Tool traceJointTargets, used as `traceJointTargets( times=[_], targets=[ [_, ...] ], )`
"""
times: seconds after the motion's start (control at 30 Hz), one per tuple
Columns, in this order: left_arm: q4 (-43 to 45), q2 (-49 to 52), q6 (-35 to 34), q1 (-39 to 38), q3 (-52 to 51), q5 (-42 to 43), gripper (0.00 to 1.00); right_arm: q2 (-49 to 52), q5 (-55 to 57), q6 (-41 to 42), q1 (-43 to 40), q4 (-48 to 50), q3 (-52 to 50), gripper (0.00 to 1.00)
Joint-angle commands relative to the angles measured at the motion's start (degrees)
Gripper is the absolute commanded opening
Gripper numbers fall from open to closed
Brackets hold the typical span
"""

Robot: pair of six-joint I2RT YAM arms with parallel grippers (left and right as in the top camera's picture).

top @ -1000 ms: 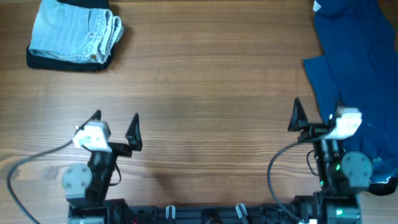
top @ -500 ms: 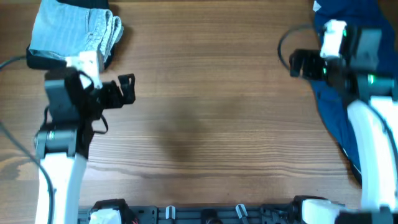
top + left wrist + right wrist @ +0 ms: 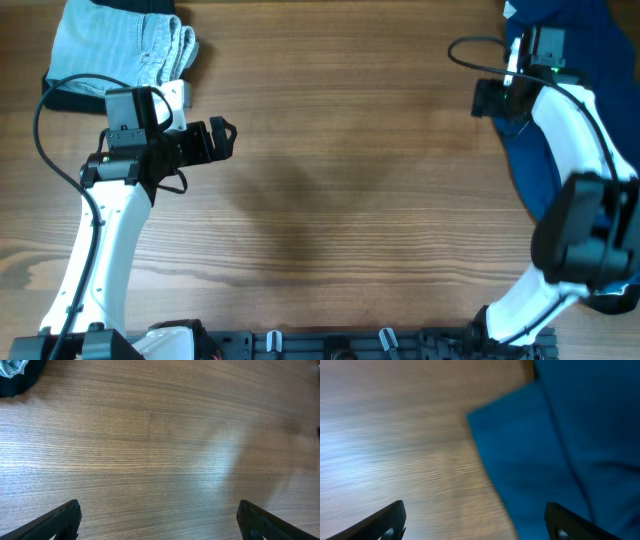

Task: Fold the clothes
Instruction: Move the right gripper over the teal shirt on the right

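Right gripper, spread, hovers over the far-right blue shirt (left gripper spread too); a shallow pinch could slip.

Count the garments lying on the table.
3: pale denim far left, stacked on a black garment; a dark blue shirt along the right edge. Others may be hidden beneath or out of frame.

Left tool reaches forward, right tool farther out — both empty, jaws spread wide.
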Motion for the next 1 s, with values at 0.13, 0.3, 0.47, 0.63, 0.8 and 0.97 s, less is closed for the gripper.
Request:
traceJointTargets(
  times=[0.13, 0.3, 0.47, 0.63, 0.8, 0.97],
  targets=[
    [0.22, 0.00, -0.55, -0.26, 0.98, 1.09, 1.00, 8.00, -0.33, 2.38, -2.86, 5.35, 0.94, 0.89],
    [0.20, 0.00, -0.55, -0.26, 0.98, 1.09, 1.00, 9.40, -3.08, 1.64, -2.86, 10.21, 0.83, 0.88],
    [0.20, 0.00, -0.55, -0.26, 0.98, 0.90, 1.00, 13.07, -3.26, 0.17, -2.95, 10.97, 0.83, 0.64],
    [0.20, 0.00, -0.55, -0.26, 0.98, 0.90, 1.00, 14.16, -3.30, 0.46, -3.13, 11.13, 0.83, 0.24],
    [0.96, 0.00, -0.55, -0.26, 0.98, 0.92, 0.88, 13.57, -5.70, 0.22, -2.86, 9.86, 0.90, 0.04],
    [4.61, 0.00, -0.55, -0.26, 0.98, 0.92, 0.85, 7.45, -14.40, 0.20, -0.04, 2.95, 2.54, 0.04]
  ],
)
